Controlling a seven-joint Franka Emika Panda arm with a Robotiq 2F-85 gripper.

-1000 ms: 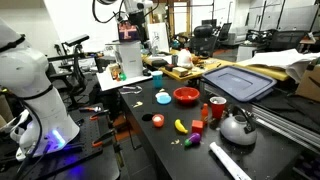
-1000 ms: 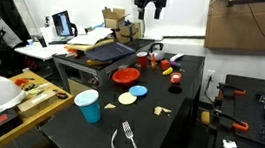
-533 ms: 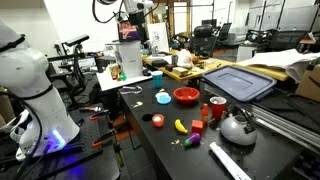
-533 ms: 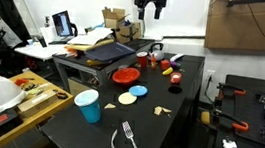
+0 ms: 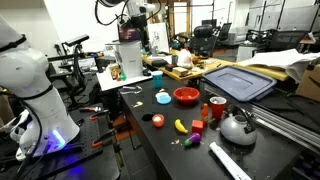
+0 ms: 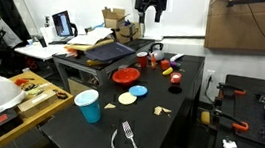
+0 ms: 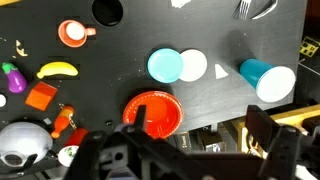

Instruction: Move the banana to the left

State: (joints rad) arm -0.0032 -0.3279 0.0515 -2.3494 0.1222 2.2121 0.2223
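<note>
The banana is small, yellow and curved and lies on the black table in the wrist view, at the left. It also shows in an exterior view, near the table's front between the orange-red object and the kettle. My gripper hangs high above the table, open and empty, roughly over the red bowl and far from the banana. The gripper shows at the top of both exterior views.
On the table are a blue plate, a cream disc, a teal cup, a fork, a purple eggplant and a red block. Boxes and a blue lid stand behind.
The gripper has shifted very slightly while staying high above the table. The banana and the other objects have not moved.
</note>
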